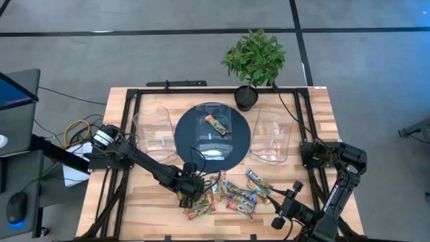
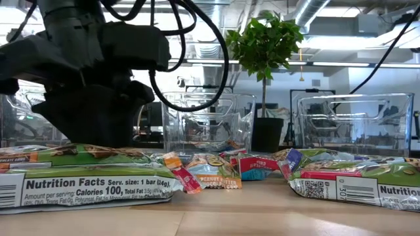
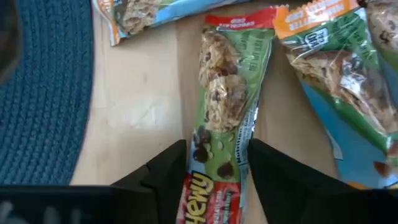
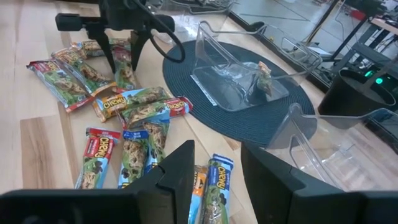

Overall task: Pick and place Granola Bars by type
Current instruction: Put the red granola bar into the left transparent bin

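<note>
The left pincer (image 1: pixel 189 195) is down on the wooden surface (image 1: pixel 121 215), its open fingers (image 3: pixel 163 180) straddling a green granola bar (image 3: pixel 227 99) at the pile's (image 1: pixel 225 195) left edge; one bar (image 1: pixel 216 124) lies in the middle tub (image 1: pixel 211 131); the right pincer (image 1: pixel 279 218), open and empty, waits beside the pile

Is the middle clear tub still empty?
No, in the right wrist view one granola bar already lies inside the middle tub on the blue mat.
</note>
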